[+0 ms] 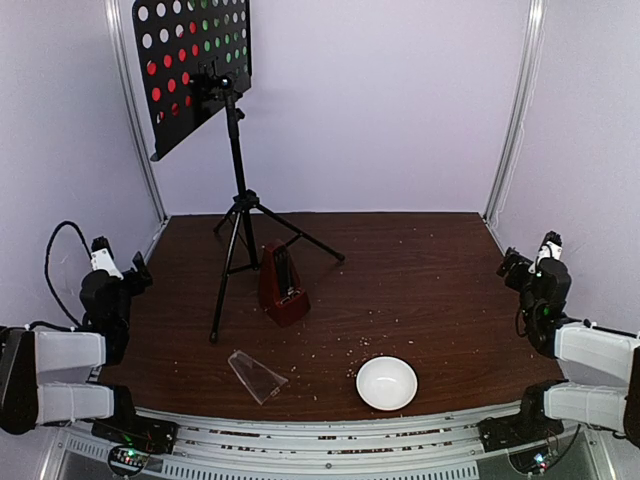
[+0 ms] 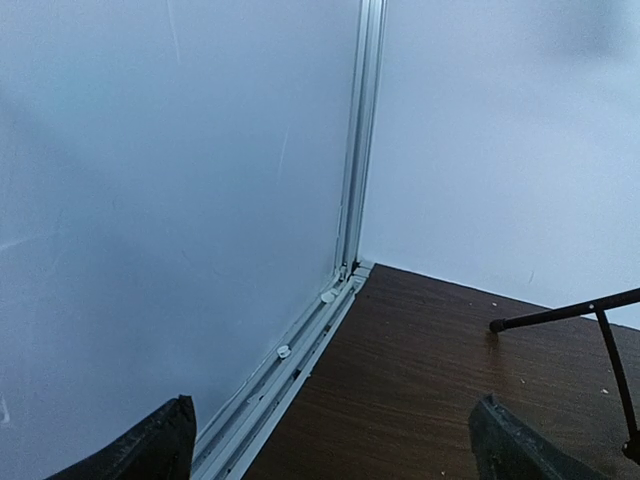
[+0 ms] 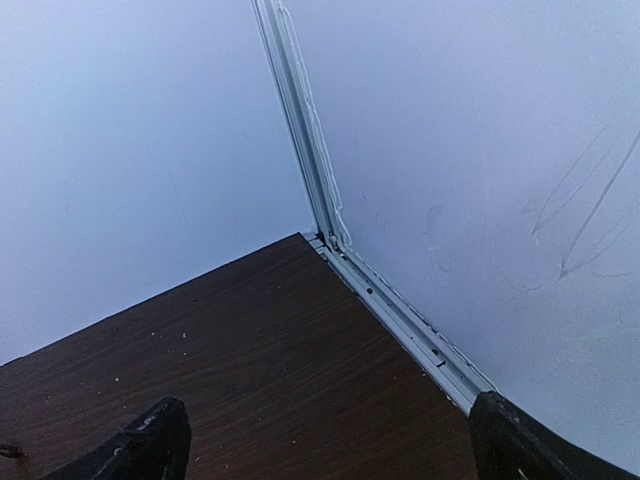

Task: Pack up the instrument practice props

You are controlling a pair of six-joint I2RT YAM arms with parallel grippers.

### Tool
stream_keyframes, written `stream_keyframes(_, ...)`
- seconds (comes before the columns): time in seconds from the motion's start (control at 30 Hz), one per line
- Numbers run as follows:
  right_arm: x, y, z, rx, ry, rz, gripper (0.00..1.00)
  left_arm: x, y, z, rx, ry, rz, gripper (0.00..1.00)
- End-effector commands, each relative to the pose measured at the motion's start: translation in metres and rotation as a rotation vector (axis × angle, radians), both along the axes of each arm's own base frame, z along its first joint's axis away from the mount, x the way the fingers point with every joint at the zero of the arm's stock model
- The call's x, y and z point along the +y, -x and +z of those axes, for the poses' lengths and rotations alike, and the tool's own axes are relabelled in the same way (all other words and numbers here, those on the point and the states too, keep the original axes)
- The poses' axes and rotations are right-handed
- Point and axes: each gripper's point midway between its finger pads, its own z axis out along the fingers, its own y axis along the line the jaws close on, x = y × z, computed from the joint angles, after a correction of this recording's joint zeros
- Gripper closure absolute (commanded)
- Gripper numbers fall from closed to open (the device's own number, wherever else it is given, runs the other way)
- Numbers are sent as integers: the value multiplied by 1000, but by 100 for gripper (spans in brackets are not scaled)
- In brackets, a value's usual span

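The black perforated music stand (image 1: 195, 70) rises on its tripod at the back left of the table. Red music sheets (image 1: 160, 85) and green music sheets (image 1: 215, 35) show through its holes. The red-brown pyramid metronome (image 1: 283, 285) stands uncovered just in front of the tripod legs. Its clear cover (image 1: 257, 375) lies on its side nearer the front. My left gripper (image 1: 122, 262) is open at the left edge, holding nothing. My right gripper (image 1: 530, 255) is open at the right edge, also with nothing in it. In the left wrist view one tripod leg (image 2: 560, 315) shows at the right.
A white bowl (image 1: 387, 382) sits near the front edge, right of centre. Crumbs speckle the brown table (image 1: 420, 280). White walls with metal frame rails (image 2: 350, 200) close the left, back and right sides. The right wrist view shows only the back right corner (image 3: 325, 240).
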Motion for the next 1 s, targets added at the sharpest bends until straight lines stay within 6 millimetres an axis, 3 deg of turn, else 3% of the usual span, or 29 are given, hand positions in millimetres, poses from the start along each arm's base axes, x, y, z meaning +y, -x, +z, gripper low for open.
stream_keyframes(0.0, 0, 4, 9, -51, -45, 2, 0, -14, -8, 0, 9, 35, -87, 2)
stream_keyframes(0.13, 32, 5, 39, -166, -125, 198, 0, -48, -23, 35, 19, 168, -276, 2)
stream_keyframes(0.27, 60, 13, 76, -282, -218, 370, 0, -69, -19, 48, 12, 465, -376, 2)
stream_keyframes(0.4, 100, 3, 100, -221, -314, 588, 0, -109, -15, 69, 10, 597, -612, 2)
stream_keyframes(0.53, 144, -7, 107, -76, -392, 739, 5, -151, -13, 106, 87, 562, -872, 2)
stream_keyframes(0.63, 185, -15, 100, 82, -365, 790, 9, -164, -15, 145, 189, 402, -969, 2)
stream_keyframes(0.7, 220, -16, 100, 165, -315, 829, 9, -159, -15, 167, 229, 283, -946, 2)
stream_keyframes(0.77, 260, -14, 99, 228, -281, 885, 9, -140, -14, 180, 216, 179, -823, 2)
stream_keyframes(0.97, 384, -1, 98, 287, -196, 1093, 4, -74, 0, 164, 97, 34, -446, 2)
